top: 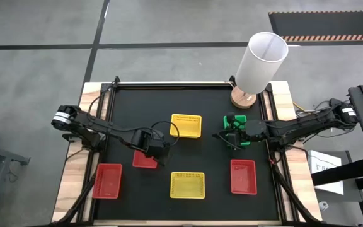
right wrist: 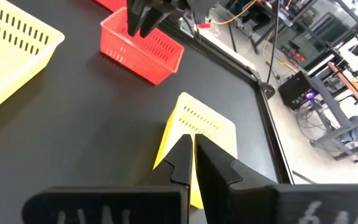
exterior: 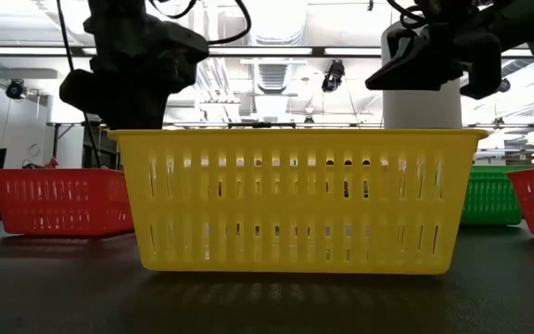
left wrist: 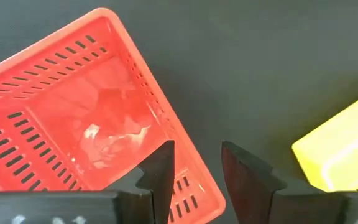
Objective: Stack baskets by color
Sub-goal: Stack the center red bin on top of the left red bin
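My left gripper (top: 159, 154) points down over a red basket (top: 145, 159) at the table's middle left. It is open, with both fingertips still above the basket. I see no touch. The basket stands flat on the table. My right gripper (right wrist: 193, 146) is shut on nothing and hangs above a green basket (top: 235, 129) at the right. Other baskets stand alone on their bottoms: two yellow (top: 186, 125) (top: 187, 184) and two red (top: 107, 180) (top: 243, 176).
A tall white cylinder on a wooden base (top: 257, 66) stands at the table's far right corner, just behind the green basket. Bare black mat (top: 219, 157) lies between the baskets. In the low view the near yellow basket (exterior: 295, 199) fills the foreground.
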Motion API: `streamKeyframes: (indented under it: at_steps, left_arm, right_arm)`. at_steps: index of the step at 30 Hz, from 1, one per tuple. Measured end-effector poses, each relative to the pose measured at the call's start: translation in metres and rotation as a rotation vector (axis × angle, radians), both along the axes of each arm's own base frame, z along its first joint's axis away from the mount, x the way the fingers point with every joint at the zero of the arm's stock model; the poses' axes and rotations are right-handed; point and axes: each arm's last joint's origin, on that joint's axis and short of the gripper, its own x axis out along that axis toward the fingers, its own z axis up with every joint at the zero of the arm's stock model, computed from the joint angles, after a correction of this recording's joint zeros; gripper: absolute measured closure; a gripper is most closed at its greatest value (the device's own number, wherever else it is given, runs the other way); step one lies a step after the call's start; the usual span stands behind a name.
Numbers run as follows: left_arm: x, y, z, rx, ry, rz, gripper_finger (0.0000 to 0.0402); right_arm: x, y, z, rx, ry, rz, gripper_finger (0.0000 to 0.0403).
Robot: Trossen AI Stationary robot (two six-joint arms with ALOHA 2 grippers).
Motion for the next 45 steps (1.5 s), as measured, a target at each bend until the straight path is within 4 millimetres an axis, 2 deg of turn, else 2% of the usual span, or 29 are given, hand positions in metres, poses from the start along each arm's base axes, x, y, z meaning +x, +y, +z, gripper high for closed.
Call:
streamKeyframes:
  at_steps: [7,13,17,27,35,42,45]
  left_arm:
    - [-0.003,-0.001,-0.006,-0.066,0.036,-0.031,0.028]
    - [-0.004,0.003,-0.01,-0.028,0.041,-0.007,0.0236]
    - [0.0,0.008,-0.011,0.012,-0.017,0.022,0.0218]
    - [0.0,0.009,-0.017,0.026,-0.044,0.114,0.0217]
    - [-0.007,0.011,-0.035,0.049,-0.024,0.191,0.0217]
    - [0.001,0.01,-0.056,0.078,0.017,0.19,0.0218]
    - [0.004,0.009,-0.062,0.083,0.04,0.184,0.0231]
  right_arm:
    - [0.0,0.0,0.0,-0.002,0.004,0.001,0.0394]
    - [0.0,0.0,-0.001,-0.02,0.012,0.007,0.0394]
    - [0.0,0.0,-0.001,-0.043,0.014,0.016,0.0394]
    - [-0.001,0.0,-0.002,-0.061,0.033,0.023,0.0394]
    - [-0.001,0.0,-0.003,-0.053,0.042,0.02,0.0394]
    - [-0.002,0.0,-0.004,-0.046,0.045,0.017,0.0394]
    - [-0.002,0.0,-0.004,-0.045,0.046,0.017,0.0394]
